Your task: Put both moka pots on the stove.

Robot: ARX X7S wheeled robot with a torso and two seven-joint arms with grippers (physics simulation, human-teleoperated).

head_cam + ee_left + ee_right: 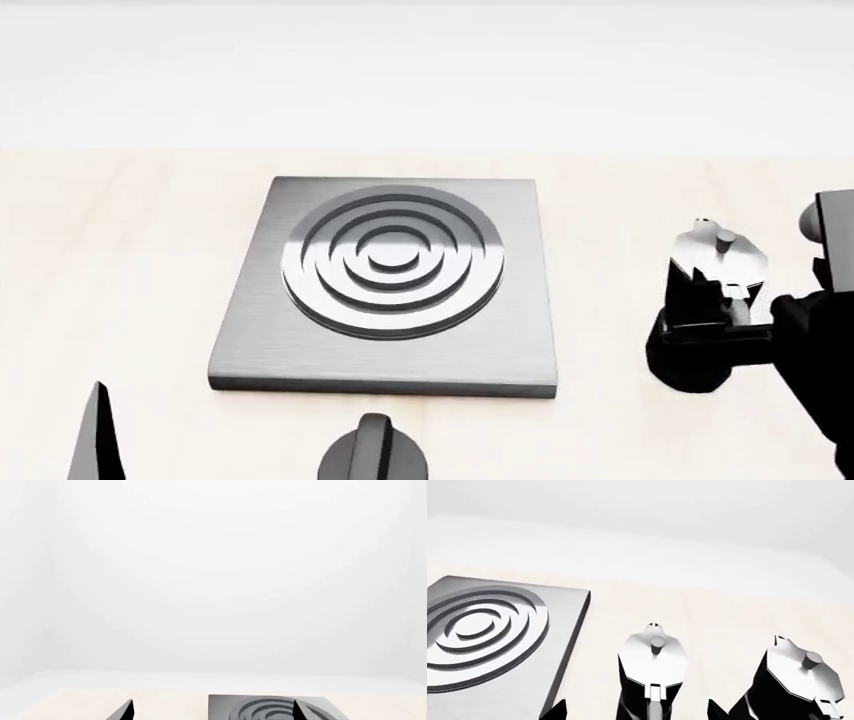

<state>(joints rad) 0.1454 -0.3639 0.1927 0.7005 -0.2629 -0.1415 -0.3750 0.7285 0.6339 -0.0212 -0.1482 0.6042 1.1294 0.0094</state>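
Note:
The stove (387, 280) is a flat grey metal plate with a ringed burner, mid-table; nothing stands on it. It also shows in the left wrist view (267, 707) and the right wrist view (487, 635). Two moka pots stand on the table to its right: the nearer pot (652, 660) and a second pot (797, 677) beyond it. In the head view I see only one pot (721, 255). My right gripper (635, 712) is open, its fingertips on either side of the nearer pot, not touching it. My left gripper (212, 712) is open and empty, before the stove's front left.
One fingertip of my left gripper is just in front of the stove. The pale wooden table (120, 260) extends left of the stove. A white wall stands behind the table. My right arm (801, 370) fills the right edge.

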